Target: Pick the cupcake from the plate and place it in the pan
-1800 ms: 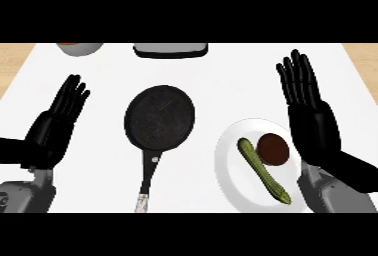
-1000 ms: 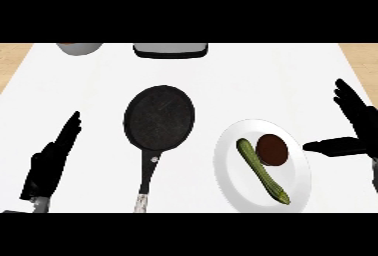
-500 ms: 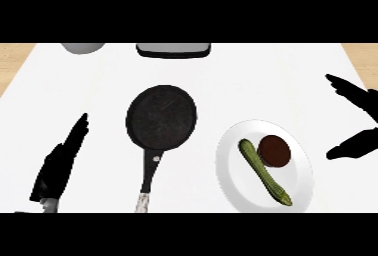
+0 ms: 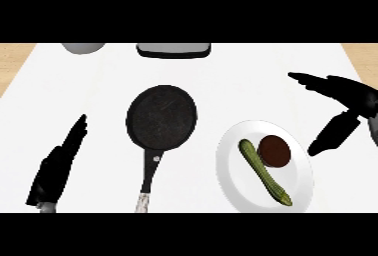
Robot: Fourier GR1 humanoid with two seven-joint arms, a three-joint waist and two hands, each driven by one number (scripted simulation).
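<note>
Cupcake point(image 4: 275, 150): seated on plate point(image 4: 232, 172), upper part, beside green veg point(image 4: 264, 172); not yet lifted.
Right hand point(image 4: 353, 96): held spread, nothing grasped, just off plate's right rim.
Left hand point(image 4: 59, 167): fingers straight, nothing held, well left of plate.
Pan point(image 4: 162, 117): left of plate; no cupcake in it.
Progress: approx. nil done; grasp, carry & placement judged outstanding.

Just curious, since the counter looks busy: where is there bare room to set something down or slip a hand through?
Widest bare counter lies beyond the plate, between the pan and the right hand. Another strip runs between the left hand and the pan. Crowded: the plate, holding cupcake and green vegetable.
</note>
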